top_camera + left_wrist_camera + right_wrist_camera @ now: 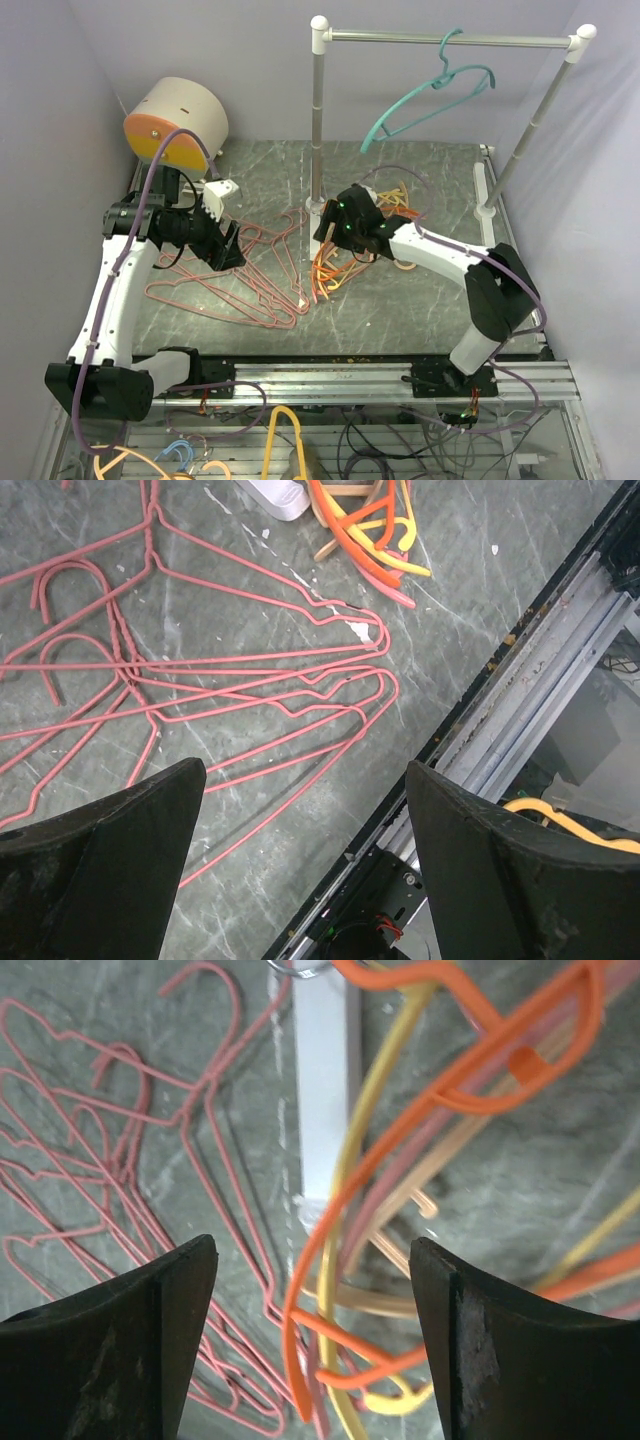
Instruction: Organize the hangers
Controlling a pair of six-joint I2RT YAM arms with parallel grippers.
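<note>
A grey marbled tabletop (400, 320) walled in pale lilac lies before me, and at its back stands a silver metal rail with white corner joints (450, 40). One teal plastic hanger (430, 100) hangs from that rail by its hook, tilted. The thin pink wire hangers (250, 285) lie flat in an overlapping heap on the left half of the table. Just right of them, by the foot of the rail's left post, the orange, yellow and peach plastic hangers (340, 270) sit tangled in a pile.

My left pincer (228, 248) hovers above the pink heap with its jaws spread wide. From its wrist camera I see the wire shoulders (250, 680) between and beyond my two black fingers (110, 860). My right pincer (335, 228) is over the plastic pile, jaws likewise wide apart. An orange loop (330, 1290) curves across the gap below them; whether it touches a finger I cannot tell.
</note>
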